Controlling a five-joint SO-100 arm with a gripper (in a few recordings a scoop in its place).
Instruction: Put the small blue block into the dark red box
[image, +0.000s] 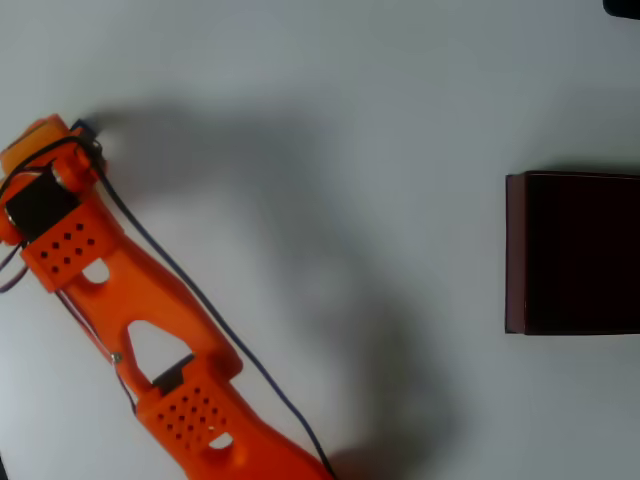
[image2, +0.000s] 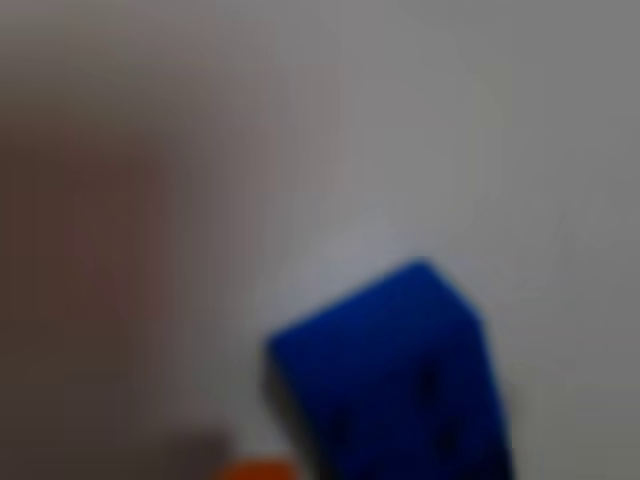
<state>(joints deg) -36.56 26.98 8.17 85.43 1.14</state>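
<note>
Plain white surface (image: 350, 80) carries the dark red box (image: 570, 252) at right; small blue block (image2: 395, 375) blurred close up; pincer's state cannot be told.

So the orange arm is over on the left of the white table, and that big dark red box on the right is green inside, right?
Not quite. The overhead view shows the large square dark red box at the right edge with a very dark, almost black interior, not green. The orange arm is indeed on the left of the white table.
</note>
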